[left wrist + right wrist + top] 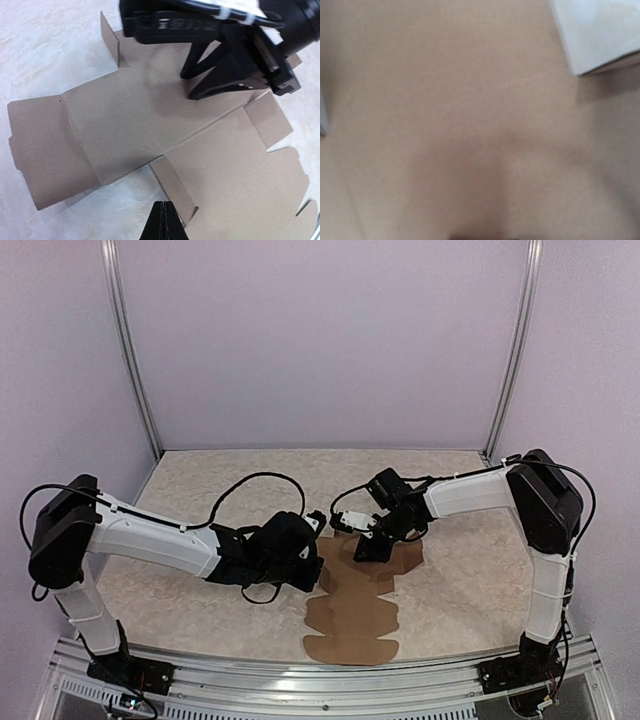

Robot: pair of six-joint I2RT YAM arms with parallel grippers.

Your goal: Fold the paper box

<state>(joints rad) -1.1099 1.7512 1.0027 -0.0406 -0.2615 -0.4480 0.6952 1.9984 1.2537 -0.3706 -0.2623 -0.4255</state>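
The paper box (352, 615) lies flat on the tabletop (200, 490), long axis running away from me; its left side flap (175, 190) sits just ahead of my clenched left jaws, while the right jaws, partly open, press its far end.

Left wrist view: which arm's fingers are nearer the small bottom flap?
Left. The left fingers, shut, sit just beside that flap; the right fingers rest on the sheet's far end, farther off.

Paper box (352, 615) plain brown; table (200, 480) cream, mottled; walls (320, 340) pale lilac.
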